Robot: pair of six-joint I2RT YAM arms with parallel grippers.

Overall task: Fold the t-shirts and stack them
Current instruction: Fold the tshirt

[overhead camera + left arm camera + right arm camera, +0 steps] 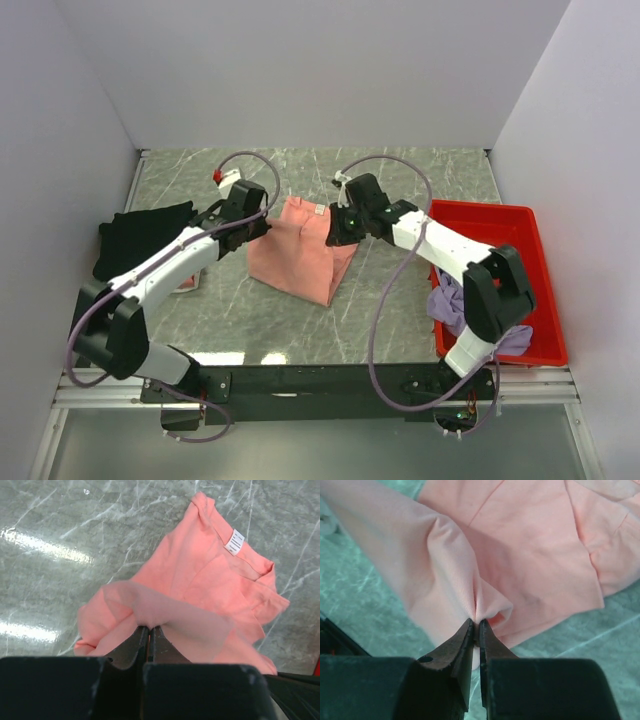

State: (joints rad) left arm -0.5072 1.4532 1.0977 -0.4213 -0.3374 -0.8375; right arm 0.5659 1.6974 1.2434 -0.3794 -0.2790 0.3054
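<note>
My left fingers (140,639) and right fingers (465,636) each pinch a thin fold of the salmon shirt (295,258); either could slip under tension.

A grey-green marbled desk (400,190) spans the view, with bright glare patches on its surface. A red plastic tray (520,222) sits at its right side, beside a white wall (575,120).
</note>
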